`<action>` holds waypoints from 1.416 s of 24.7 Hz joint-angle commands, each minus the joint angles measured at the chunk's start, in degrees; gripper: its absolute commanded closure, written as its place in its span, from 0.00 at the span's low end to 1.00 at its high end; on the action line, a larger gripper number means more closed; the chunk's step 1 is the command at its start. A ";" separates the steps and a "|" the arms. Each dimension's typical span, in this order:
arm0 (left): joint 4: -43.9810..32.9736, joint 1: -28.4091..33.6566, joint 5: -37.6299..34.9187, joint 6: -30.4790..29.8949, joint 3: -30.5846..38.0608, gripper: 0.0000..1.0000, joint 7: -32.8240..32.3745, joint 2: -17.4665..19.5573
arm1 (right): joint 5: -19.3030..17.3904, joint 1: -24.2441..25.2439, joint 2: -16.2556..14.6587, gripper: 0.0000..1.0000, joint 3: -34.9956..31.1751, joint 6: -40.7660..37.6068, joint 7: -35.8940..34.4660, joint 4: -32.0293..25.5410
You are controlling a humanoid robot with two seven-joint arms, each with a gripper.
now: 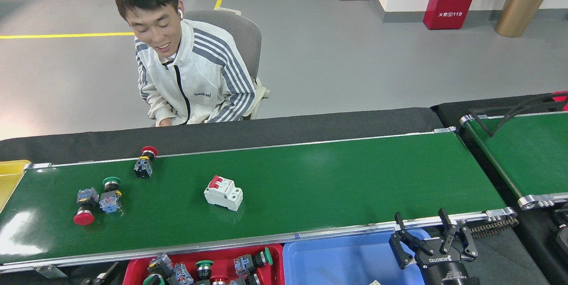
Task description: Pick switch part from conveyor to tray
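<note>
The conveyor [337,174] runs across the view with several switch parts on its left half. These are a red-capped button [144,164] near the far rail, a green-capped one [109,194], a red mushroom one [84,208] and a white breaker [223,193]. The red tray [275,271] at the bottom holds several more parts, among them a blue-grey one [159,266]. Only dark bits of my left gripper [108,272] show at the bottom edge beside that tray, with the fingers hidden. My right gripper [429,231] stands open and empty over the blue tray's right end.
A blue tray [341,260] sits right of the red one. A seated person in a white striped jacket [195,81] is behind the belt's far side. A second green belt [523,152] with black cables is at the right, and a yellow bin [9,178] at the left.
</note>
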 commanded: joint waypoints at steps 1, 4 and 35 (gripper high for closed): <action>-0.30 -0.17 -0.04 5.78 3.14 0.01 1.41 0.58 | -0.08 0.65 -0.76 0.00 -0.42 -2.50 -0.46 -1.89; 0.93 -0.26 -0.04 6.22 5.78 0.01 3.87 1.28 | -0.08 1.79 -0.76 0.00 -0.51 -3.56 -0.37 -1.98; 62.01 -35.77 -0.04 15.01 -12.50 0.64 16.88 31.78 | -0.08 1.70 -0.94 0.00 0.10 -5.14 -0.02 -1.27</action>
